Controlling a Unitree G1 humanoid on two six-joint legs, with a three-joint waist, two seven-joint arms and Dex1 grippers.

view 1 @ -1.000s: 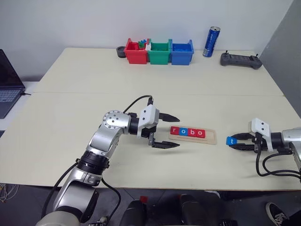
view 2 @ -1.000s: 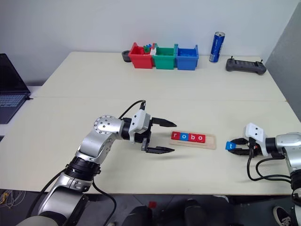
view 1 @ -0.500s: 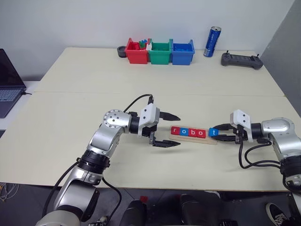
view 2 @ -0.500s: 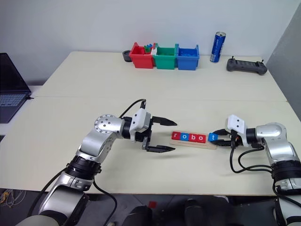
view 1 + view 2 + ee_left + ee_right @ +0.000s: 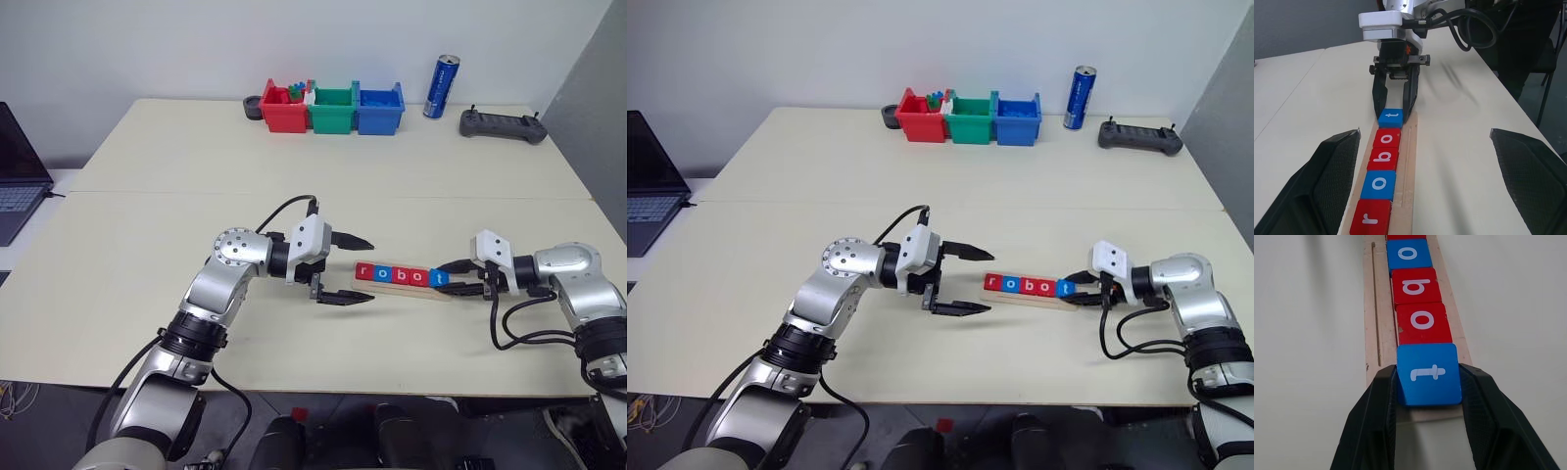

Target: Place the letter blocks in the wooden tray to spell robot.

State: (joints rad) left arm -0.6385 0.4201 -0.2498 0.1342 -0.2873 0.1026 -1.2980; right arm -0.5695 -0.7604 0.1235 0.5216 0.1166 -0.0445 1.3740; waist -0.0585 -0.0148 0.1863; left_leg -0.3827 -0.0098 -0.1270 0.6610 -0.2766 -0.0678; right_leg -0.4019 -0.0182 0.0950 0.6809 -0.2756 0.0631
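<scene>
The wooden tray lies on the table in front of me. It holds four letter blocks in a row: red r, blue o, red b and red o. My right gripper is shut on the blue t block, which sits at the tray's right end against the last red o. I cannot tell whether the t lies flat in the tray. My left gripper stands wide open just off the tray's left end, holding nothing.
At the table's far edge stand a red bin, a green bin and a blue bin. Right of them are a blue can and a black controller. A laptop sits at the far left.
My right gripper has carried the blue t block leftward, from the bare table right of the tray to the tray's right end beside the red o. The left arm has kept still.
</scene>
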